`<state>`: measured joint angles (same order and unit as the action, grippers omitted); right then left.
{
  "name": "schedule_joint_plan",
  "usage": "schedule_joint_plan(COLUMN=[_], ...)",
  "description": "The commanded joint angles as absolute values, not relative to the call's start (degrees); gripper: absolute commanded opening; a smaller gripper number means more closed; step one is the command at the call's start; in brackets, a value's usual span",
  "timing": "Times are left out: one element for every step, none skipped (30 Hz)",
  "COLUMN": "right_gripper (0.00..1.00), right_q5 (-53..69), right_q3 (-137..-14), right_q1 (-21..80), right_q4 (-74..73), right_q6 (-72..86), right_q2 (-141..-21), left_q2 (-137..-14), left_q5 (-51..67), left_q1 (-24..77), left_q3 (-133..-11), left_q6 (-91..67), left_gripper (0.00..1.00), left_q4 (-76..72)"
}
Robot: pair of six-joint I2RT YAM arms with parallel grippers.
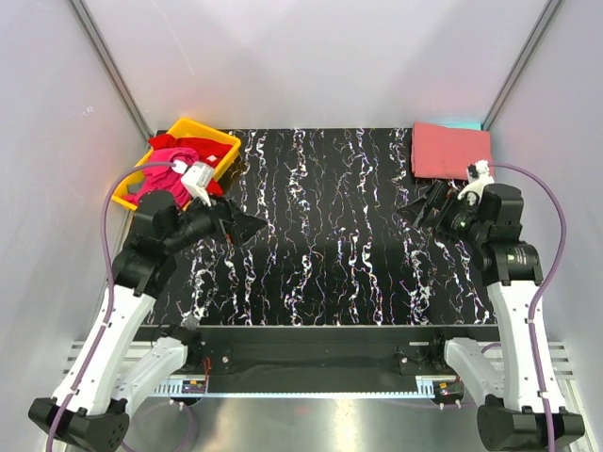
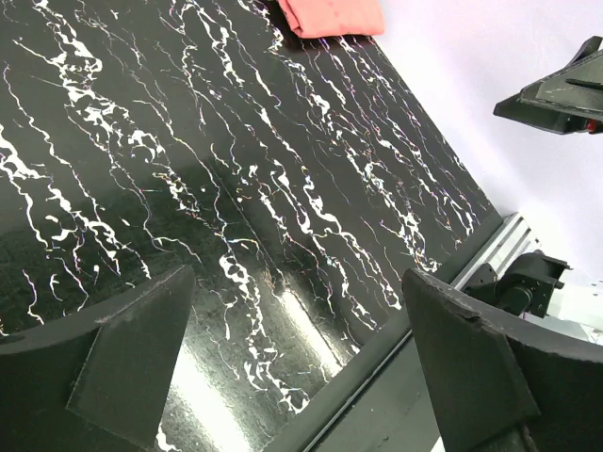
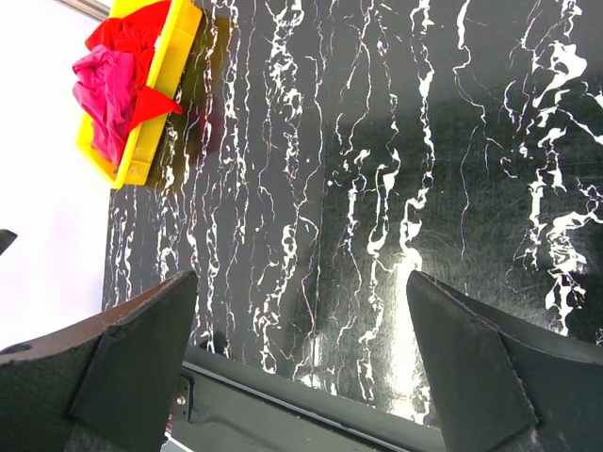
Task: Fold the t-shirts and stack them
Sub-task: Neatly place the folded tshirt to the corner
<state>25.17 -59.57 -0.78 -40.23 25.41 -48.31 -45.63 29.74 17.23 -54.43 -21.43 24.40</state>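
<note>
Salmon-pink shirt (image 1: 450, 151) folded far right, magenta shirt (image 1: 160, 175), red shirt (image 1: 191, 146) in yellow tray (image 1: 213, 132)

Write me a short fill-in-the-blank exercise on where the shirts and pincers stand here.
The magenta t-shirt and the red t-shirt lie crumpled in the ____ tray.
The salmon-pink t-shirt lies ____ at the far right corner of the table.
The left pincer and the right pincer both stand ____, holding nothing.
Missing words: yellow; folded; open.

Yellow plastic tray (image 1: 209, 129) at the far left corner, black white-veined tabletop (image 1: 330, 245), pale enclosure walls (image 1: 311, 56)
</note>
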Motion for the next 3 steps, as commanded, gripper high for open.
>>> schedule_joint_plan(right_gripper=[1.0, 1.0, 1.0], right_q5=[25.75, 25.75, 25.75], right_q3=[-61.61, -61.61, -61.61], right_q1=[-0.7, -0.7, -0.7], right_q4=[-40.25, -40.25, -40.34], right_q6=[24.17, 24.17, 24.34], right_q2=[-47.11, -47.02, -47.02], left_q2=[-44.82, -44.91, -44.91], left_q5=[31.11, 31.2, 31.2], left_q1=[17.05, 17.05, 17.05], left_q3=[-57.13, -57.13, -57.13], left_q6=[-21.53, -21.45, -21.45], left_gripper=[0.99, 0.99, 0.99], left_q4=[22.59, 22.59, 22.59])
